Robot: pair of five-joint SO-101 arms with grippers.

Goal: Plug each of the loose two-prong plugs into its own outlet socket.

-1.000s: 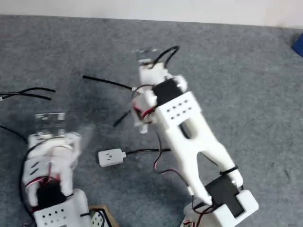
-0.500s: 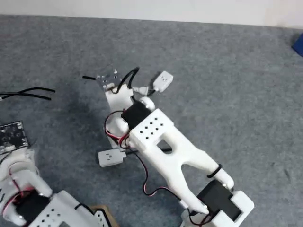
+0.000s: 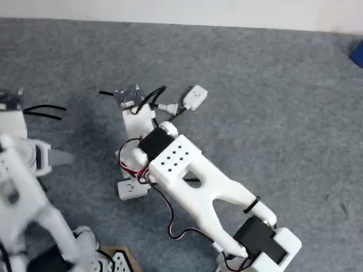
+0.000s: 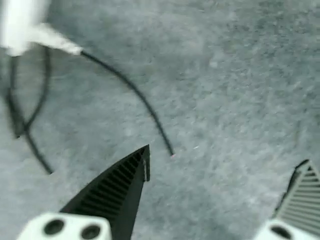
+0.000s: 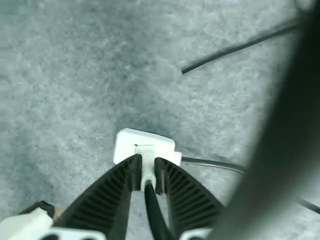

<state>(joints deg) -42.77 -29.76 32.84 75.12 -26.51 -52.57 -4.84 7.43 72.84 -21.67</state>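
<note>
Between the fingers of the right gripper [image 5: 146,159], clamped together on it, sits a white plug [image 5: 146,177] trailing a black cord [image 5: 153,212]. Its tip meets a white outlet socket [image 5: 144,145] on the grey carpet [image 5: 60,75]. From above, that socket [image 3: 131,188] lies left of centre, partly under the right arm [image 3: 193,175]. A second white socket [image 3: 195,97] lies farther off, to its right. The left gripper [image 4: 226,155] has its jaws wide apart above the carpet, a loose cord end [image 4: 171,154] below the gap.

White socket [image 3: 130,189] partly under right arm [image 3: 190,178]
</note>
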